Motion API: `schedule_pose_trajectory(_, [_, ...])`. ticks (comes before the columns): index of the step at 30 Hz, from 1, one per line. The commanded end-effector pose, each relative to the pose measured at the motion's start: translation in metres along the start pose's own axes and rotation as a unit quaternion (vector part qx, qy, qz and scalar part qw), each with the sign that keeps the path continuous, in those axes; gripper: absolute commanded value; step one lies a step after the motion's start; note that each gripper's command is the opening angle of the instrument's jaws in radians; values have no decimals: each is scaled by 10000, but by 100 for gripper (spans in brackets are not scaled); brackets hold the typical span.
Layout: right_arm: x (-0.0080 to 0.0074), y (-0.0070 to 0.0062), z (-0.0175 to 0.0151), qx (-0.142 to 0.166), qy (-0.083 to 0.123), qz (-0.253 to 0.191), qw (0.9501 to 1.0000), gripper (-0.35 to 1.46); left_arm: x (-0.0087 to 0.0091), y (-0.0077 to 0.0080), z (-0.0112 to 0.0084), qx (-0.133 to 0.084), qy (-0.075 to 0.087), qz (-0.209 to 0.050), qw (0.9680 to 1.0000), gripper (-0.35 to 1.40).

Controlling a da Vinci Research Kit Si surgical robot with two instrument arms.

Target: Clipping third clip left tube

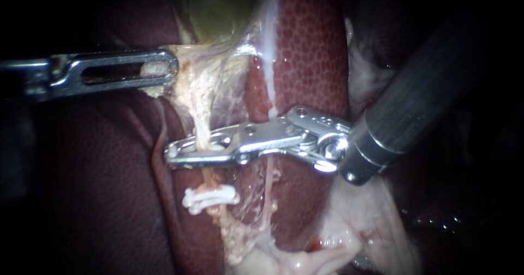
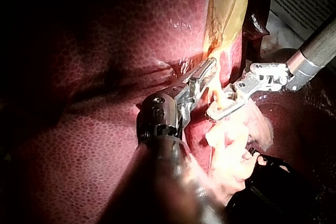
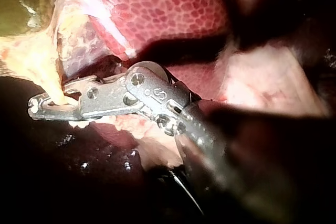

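Observation:
The left tube [image 1: 203, 126] runs as a pale strand from the gallbladder [image 1: 218, 7] down past a white clip [image 1: 210, 196] that sits across it. My right instrument [image 1: 188, 150] comes in from the upper right, its jaws crossing the tube just above that clip and shut on a white clip between them. The right wrist view shows the tube passing through the jaws [image 3: 44, 106]. My left instrument [image 1: 169, 67] has slotted jaws shut on pale tissue [image 1: 155, 73] below the gallbladder, holding it to the left. Both instruments [image 2: 207, 72] [image 2: 220, 111] appear in the left wrist view.
A thinner right tube [image 1: 268, 177] runs down beside the left one. Dark red liver [image 1: 311, 51] lies behind and to both sides. Pale fatty tissue [image 1: 305, 253] bunches below the tubes, and the right instrument's dark shaft [image 1: 426, 100] fills the upper right.

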Motion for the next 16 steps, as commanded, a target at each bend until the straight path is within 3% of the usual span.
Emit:
schedule_pose_trajectory(1, [0, 0, 0, 11, -4, -5, 10000, -35, 0, 0, 0, -1, 0, -1, 10000, -21])
schedule_pose_trajectory(16, [-1, 1, -2, 22, -20, 25, 10000, -35, 0, 1, 1, 3, 2, 0, 10000, -21])
